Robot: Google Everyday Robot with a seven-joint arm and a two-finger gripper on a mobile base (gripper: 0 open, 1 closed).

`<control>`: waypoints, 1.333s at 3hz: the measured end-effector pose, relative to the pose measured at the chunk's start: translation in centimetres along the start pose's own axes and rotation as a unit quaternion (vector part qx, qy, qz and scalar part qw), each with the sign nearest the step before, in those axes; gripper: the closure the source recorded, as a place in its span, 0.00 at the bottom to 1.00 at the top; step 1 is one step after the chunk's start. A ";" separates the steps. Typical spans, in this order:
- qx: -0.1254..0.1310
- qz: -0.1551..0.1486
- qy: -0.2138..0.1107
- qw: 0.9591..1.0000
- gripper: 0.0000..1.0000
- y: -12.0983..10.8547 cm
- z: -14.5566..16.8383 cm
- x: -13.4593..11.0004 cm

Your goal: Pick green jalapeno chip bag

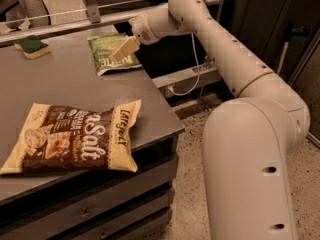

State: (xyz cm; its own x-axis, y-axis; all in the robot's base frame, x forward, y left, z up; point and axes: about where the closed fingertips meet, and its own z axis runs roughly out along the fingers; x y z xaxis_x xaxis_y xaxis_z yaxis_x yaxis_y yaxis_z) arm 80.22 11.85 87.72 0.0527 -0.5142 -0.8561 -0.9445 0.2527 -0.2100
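Observation:
The green jalapeno chip bag [109,59] lies flat near the far right edge of the grey table [60,89], green with white lettering. My gripper [120,51] hangs just over the bag's right half, its cream fingers [125,47] pointing down and left at it. The white arm reaches in from the right. Part of the bag is hidden behind the fingers.
A large brown-and-yellow "Salt" bag [75,136] lies at the table's front. A green-and-yellow sponge [32,45] sits at the far left. A metal rail [75,16] runs behind the table. Speckled floor and a white cable [192,71] lie to the right.

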 end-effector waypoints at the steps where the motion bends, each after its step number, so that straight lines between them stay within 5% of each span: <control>1: 0.001 0.019 -0.002 1.000 0.00 -1.0 1.5 1.3; 2: -0.002 0.038 0.003 0.999 0.00 -1.2 2.5 2.7; 4: -0.015 0.049 -0.005 0.999 0.40 -0.8 3.2 3.5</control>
State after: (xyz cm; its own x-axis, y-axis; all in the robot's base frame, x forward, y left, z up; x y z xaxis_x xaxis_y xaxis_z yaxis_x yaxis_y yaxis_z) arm 82.16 12.47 83.40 -0.0374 -0.4802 -0.8763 -0.9544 0.2772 -0.1112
